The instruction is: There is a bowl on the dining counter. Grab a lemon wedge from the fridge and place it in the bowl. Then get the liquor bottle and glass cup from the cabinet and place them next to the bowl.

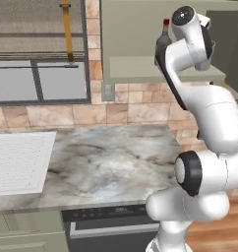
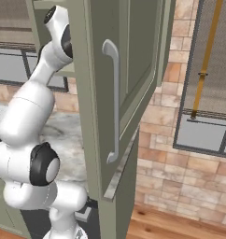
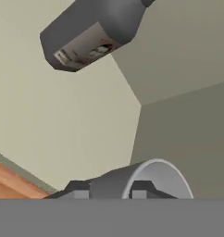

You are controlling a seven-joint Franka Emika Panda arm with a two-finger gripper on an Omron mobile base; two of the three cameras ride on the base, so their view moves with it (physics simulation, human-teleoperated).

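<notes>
My tool [image 3: 109, 190] is up inside the open wall cabinet [image 1: 140, 69], and in the hand view its two dark fingertips [image 3: 76, 189] sit narrow around the rim of the glass cup [image 3: 153, 178], one tip outside the wall and one at the mouth; I hold the cup by that rim. The cup lies toward 5 o'clock in the hand view, grey and round, its open mouth turned to the camera. The liquor bottle [image 3: 93, 34], dark with a pale label, is at 11 o'clock there, well apart from the cup against the cabinet's beige inner walls. From the left base view my arm reaches up to 1 o'clock, and the bottle's red-capped neck [image 1: 165, 22] peeks just beside my wrist. Below lies the marble table [image 1: 116, 157]. The right base view has the cabinet door [image 2: 119, 93] swung open, its curved handle [image 2: 114, 100] at the centre.
</notes>
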